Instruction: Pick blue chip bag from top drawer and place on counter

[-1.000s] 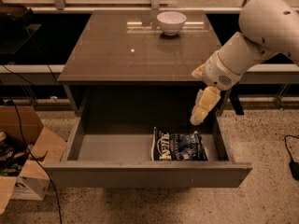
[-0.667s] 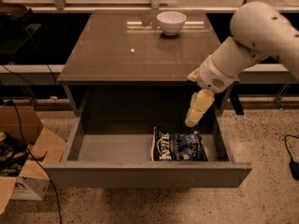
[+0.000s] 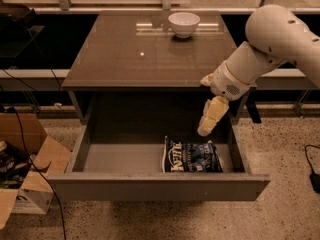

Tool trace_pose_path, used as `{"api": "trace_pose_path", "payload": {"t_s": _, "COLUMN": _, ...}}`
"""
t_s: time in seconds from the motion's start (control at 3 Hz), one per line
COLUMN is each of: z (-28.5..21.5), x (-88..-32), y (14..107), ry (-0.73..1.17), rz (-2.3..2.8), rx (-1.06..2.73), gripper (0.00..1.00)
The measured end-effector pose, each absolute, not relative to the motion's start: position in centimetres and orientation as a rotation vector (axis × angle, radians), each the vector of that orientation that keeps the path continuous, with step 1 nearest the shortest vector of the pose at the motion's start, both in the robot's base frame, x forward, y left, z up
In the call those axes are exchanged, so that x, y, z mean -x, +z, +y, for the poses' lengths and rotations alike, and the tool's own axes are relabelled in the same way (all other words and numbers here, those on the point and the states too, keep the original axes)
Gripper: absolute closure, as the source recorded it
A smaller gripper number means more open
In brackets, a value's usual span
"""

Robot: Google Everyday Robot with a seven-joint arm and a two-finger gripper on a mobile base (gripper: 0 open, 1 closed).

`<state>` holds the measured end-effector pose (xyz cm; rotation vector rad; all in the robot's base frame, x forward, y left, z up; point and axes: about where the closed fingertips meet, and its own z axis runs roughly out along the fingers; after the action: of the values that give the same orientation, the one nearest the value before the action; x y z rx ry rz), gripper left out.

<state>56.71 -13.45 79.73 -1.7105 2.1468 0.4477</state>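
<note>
The blue chip bag [image 3: 192, 157] lies flat on the floor of the open top drawer [image 3: 120, 158], at its front right. It is dark navy with white lettering. My gripper [image 3: 205, 129] hangs from the white arm above the drawer, just above and behind the bag's right half, not touching it. The counter [image 3: 145, 49] is the glossy grey-brown top behind the drawer.
A white bowl [image 3: 183, 24] stands at the back of the counter. An open cardboard box [image 3: 22, 164] with cables sits on the floor at the left. A dark cable end [image 3: 314, 176] lies on the speckled floor at the right.
The arm and gripper have moved a little to the left and downward over the drawer, closer to the bag. The bag has not moved.
</note>
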Motion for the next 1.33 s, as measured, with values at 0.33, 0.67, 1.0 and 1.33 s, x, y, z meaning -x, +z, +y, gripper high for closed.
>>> {"api": "trace_pose_path", "payload": {"t_s": 0.33, "z": -12.8, "x": -56.4, "y": 82.2, "ry": 0.409, "rz": 2.085, "rx": 1.759, "gripper": 0.00}}
{"api": "trace_pose_path", "payload": {"t_s": 0.67, "z": -12.1, "x": -54.7, "y": 86.2, "ry": 0.334, "rz": 2.013, "rx": 1.801, "gripper": 0.00}}
{"api": "trace_pose_path", "payload": {"t_s": 1.0, "z": -12.0, "x": -53.8, "y": 87.5, "ry": 0.305, "rz": 2.004, "rx": 1.818, "gripper": 0.00}}
{"api": "trace_pose_path", "payload": {"t_s": 1.33, "z": -13.8, "x": -52.5, "y": 83.7, "ry": 0.372, "rz": 2.125, "rx": 1.787, "gripper": 0.00}}
